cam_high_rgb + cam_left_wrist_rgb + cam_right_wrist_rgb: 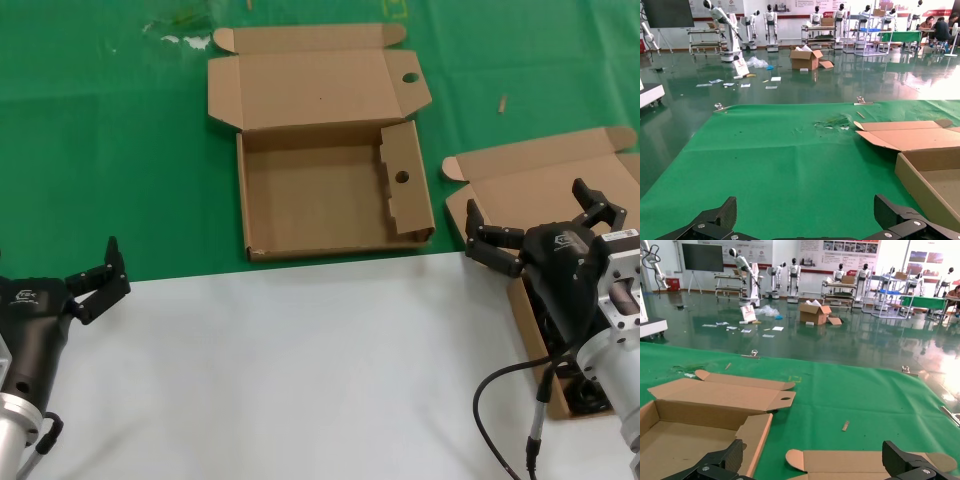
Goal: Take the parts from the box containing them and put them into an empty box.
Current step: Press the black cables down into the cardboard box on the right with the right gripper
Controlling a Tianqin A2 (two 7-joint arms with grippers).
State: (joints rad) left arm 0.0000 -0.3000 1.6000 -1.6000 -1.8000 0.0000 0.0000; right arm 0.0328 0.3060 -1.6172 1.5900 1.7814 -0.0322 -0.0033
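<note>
The empty box (310,205) lies open at the middle of the green cloth, with a round hole in its lid flap and a holed partition (402,178) on its right side. The box containing the parts (520,190) lies at the right, its plain lid folded back. Black coiled parts (590,400) show at its near end, mostly hidden by my right arm. Above this box my right gripper (527,205) hangs open and holds nothing. My left gripper (95,270) waits open at the near left. The right wrist view shows the empty box (700,420) and the plain lid (865,460).
The near half of the table is a white surface (300,370); the empty box lies on the green cloth (100,150) beyond it. A small scrap (503,103) and white debris (185,40) lie on the cloth. My right arm's cable (500,385) loops over the white surface.
</note>
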